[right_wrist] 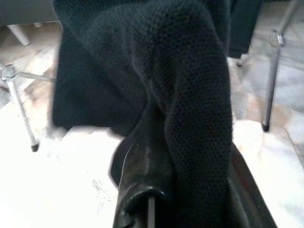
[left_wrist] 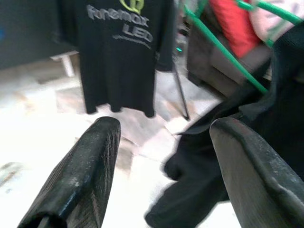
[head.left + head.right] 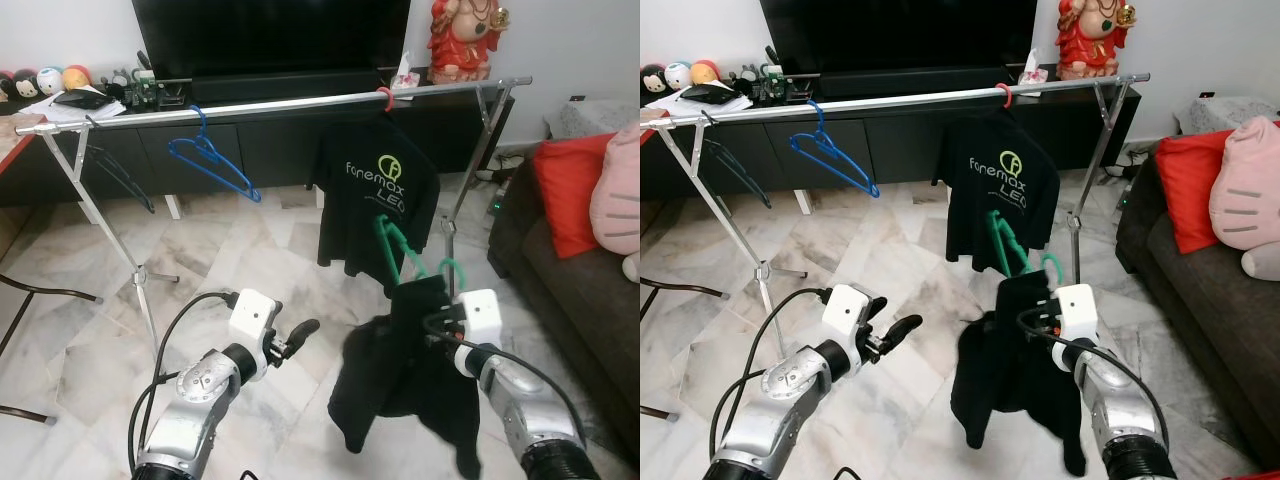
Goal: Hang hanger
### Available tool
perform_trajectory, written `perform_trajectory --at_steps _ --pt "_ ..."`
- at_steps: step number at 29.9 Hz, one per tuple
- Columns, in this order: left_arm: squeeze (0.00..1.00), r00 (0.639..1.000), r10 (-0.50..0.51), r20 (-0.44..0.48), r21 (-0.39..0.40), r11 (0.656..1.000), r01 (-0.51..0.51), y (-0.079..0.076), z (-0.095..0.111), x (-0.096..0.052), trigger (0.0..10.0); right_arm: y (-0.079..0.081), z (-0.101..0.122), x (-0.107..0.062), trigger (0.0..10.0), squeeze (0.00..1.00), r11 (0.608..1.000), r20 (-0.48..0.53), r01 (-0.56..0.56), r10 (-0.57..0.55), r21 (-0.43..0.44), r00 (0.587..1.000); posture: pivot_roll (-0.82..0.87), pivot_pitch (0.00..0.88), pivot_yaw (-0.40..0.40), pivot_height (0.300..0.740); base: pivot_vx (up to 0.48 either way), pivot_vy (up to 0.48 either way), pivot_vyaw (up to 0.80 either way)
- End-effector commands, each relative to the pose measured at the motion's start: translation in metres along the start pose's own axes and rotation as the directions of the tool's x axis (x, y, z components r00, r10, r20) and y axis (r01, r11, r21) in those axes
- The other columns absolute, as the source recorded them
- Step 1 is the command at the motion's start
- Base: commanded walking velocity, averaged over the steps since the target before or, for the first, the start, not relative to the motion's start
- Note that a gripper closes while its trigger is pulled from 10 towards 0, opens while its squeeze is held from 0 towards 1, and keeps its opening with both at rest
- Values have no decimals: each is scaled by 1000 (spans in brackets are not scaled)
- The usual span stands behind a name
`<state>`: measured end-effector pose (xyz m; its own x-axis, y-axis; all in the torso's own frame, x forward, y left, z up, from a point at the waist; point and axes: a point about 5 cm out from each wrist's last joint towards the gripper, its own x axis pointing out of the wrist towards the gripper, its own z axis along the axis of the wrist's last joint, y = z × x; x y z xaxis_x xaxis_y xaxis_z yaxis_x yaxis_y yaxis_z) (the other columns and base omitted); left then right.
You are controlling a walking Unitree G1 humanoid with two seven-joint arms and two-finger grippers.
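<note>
**Green hanger and dark garment held low, rail waiting above**

Left eye view: the silver clothes rail [image 3: 270,105] runs across the upper part of the frame on its folding legs. A blue hanger [image 3: 210,157] hangs left of centre and a black printed T-shirt [image 3: 377,195] hangs on a red hook right of centre, leaving open rail between them, likely the spot for the next hanger. At lower right the right gripper [image 3: 437,318] holds up a black garment [image 3: 405,375] threaded on a green hanger [image 3: 400,247], whose shoulder end rises in front of the T-shirt, kept high so the cloth clears the marble floor [image 3: 200,260]. At lower left the left gripper [image 3: 300,335] is raised, holding nothing.

Right eye view: the same layout; the green hanger is well below the rail, so lifting is not yet done.

Left wrist view: the left fingers [image 2: 83,171] are spread wide apart, aimed toward the dangling garment, seemingly ready to steady it.

Right wrist view: knitted black cloth drapes over the right fingers [image 1: 142,175], which are pressed together on it.
</note>
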<state>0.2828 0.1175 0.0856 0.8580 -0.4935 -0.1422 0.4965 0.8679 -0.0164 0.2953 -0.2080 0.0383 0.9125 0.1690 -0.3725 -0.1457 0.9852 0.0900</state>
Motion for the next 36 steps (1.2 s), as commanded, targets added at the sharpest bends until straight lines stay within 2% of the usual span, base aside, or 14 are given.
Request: perform_trajectory --at_steps 1,2,4,9,17,26,29,36 --pt "0 996 80 29 19 997 -81 8 4 -2 10000 2 7 -4 3176 0 998 85 57 -58 20 995 -4 0 21 716 0 0 0" --pt "0 992 118 43 10 993 -118 10 6 -3 10000 8 5 -7 10000 0 997 115 59 -64 50 991 -3 0 21 716 0 0 0" --pt "0 984 165 61 -6 986 -165 13 8 -4 10000 14 4 -13 10000 0 993 162 64 -79 100 984 -8 0 30 716 0 0 0" --pt "0 973 213 89 -3 977 -214 16 11 -6 10000 26 13 -18 10000 0 983 235 117 -149 144 960 -21 0 41 716 0 0 0" --pt "0 967 230 112 -23 973 -229 12 15 0 10000 27 20 -14 10000 0 989 221 120 -136 86 966 -16 0 19 716 0 0 -166" --pt "0 971 219 97 -46 976 -215 4 10 0 10000 30 25 -14 10000 0 990 238 102 -123 98 963 -18 0 14 716 0 0 -760" --pt "0 971 219 94 -57 975 -215 4 9 1 10000 33 26 -13 10000 0 991 238 95 -116 97 964 -18 0 14 716 0 446 -763" --pt "0 974 205 99 -22 979 -204 1 10 2 10000 38 26 -12 10000 0 994 237 74 -93 85 967 -16 0 17 716 0 69 -760"
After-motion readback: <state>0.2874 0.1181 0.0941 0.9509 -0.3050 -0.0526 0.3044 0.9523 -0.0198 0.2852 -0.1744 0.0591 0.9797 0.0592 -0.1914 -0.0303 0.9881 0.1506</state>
